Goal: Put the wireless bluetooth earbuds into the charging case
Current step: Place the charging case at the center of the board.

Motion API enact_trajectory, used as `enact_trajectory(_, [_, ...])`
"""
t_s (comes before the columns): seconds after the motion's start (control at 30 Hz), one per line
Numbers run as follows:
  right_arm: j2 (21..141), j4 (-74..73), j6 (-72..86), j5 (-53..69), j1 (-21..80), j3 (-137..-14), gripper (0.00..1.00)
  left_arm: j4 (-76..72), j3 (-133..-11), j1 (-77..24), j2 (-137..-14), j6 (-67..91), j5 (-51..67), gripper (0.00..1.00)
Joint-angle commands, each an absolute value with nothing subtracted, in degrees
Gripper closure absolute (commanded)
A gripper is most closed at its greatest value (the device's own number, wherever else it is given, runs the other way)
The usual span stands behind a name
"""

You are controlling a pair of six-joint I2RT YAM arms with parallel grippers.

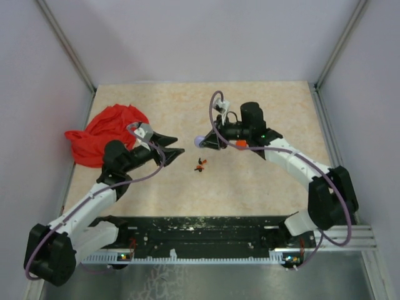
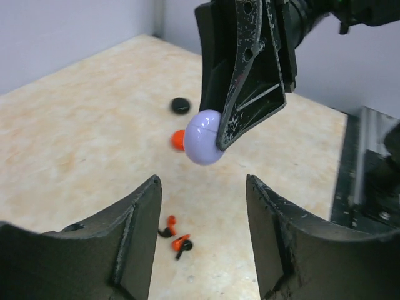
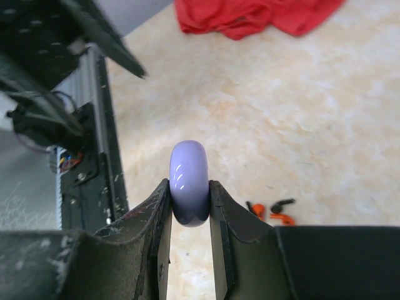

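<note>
The right claw (image 3: 189, 199) is clamped on the charging case (image 3: 189, 180), a smooth lavender pebble with its lid shut. Its two fingers (image 3: 232, 219) press the case's broad faces, so the case stands edge-on to the wrist camera, with only its narrow rounded rim showing. In that view its longer dimension runs along the line of the fingers. The upper part stands out past the fingertips and the lower part is sunk between them. From the left wrist camera the case (image 2: 203, 136) looks nearly round, with a faint seam curving across it. It is held up off the bench (image 1: 262, 181) at the tip of the right claw (image 1: 208, 142), which points toward the left arm.

The left claw (image 2: 203, 187) faces it with its jaws spread apart and nothing between them. From above, the left claw (image 1: 180, 145) and the case (image 1: 199, 141) are near each other but not touching.

The wireless bluetooth earbuds (image 1: 200, 165) lie loose on the bench, below the gap between the two claws and a little nearer the arm bases. They are two small orange-and-black pieces (image 2: 175, 236) just beside each other, each an orange body with a thin curved black stem. They (image 3: 270, 211) lie flat, roughly in a row, but are too small to tell which way each stem points.

Farther off on the bench are a round orange disc (image 2: 177, 139) and a round black disc (image 2: 180, 105). A crumpled red cloth (image 1: 103, 131) lies by the left wall.
</note>
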State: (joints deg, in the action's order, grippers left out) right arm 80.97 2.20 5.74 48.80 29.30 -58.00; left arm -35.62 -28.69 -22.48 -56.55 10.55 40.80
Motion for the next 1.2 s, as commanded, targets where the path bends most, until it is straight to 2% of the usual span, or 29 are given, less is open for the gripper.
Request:
enact_trajectory(0.0, [88.0, 4.6, 12.0, 41.8, 25.2, -63.8, 0.99, -25.9, -30.3, -21.3, -53.8, 6.0, 25.4, 0.38])
enact_trajectory(0.2, [105.9, -0.2, 16.5, 36.9, 22.4, -74.3, 0.98, -25.2, -30.1, -19.1, -52.5, 8.9, 21.7, 0.34])
enact_trajectory(0.37, [118.5, -3.8, 19.1, 35.6, 21.7, -83.9, 0.96, -25.7, -30.3, -17.9, -53.5, 10.9, 23.9, 0.33])
enact_trajectory(0.47, [123.8, -4.3, 21.0, 35.1, 21.2, -87.2, 0.92, -25.7, -30.5, -17.8, -54.1, 11.4, 24.8, 0.31])
enact_trajectory(0.57, [126.8, -6.3, 21.4, 34.1, 20.6, -89.8, 0.81, -25.7, -30.7, -17.7, -54.4, 11.9, 25.4, 0.31])
enact_trajectory(0.7, [126.1, -8.6, 20.8, 32.0, 19.6, -88.9, 0.66, -25.5, -30.9, -17.6, -54.6, 12.3, 25.8, 0.3])
enact_trajectory(0.77, [124.1, -9.3, 19.6, 30.7, 19.1, -87.2, 0.53, -25.3, -31.0, -17.6, -54.8, 12.5, 26.3, 0.29])
enact_trajectory(0.83, [120.8, -10.5, 17.3, 28.3, 18.9, -85.8, 0.45, -25.2, -31.1, -17.6, -54.9, 12.8, 26.4, 0.29])
enact_trajectory(0.93, [116.2, -13.2, 13.6, 25.7, 18.8, -84.2, 0.4, -25.2, -31.1, -17.6, -55.0, 13.0, 26.8, 0.29])
enact_trajectory(1.17, [106.6, -19.4, 6.5, 13.0, 18.8, -79.9, 0.37, -25.3, -31.3, -17.6, -55.7, 13.8, 27.6, 0.28])
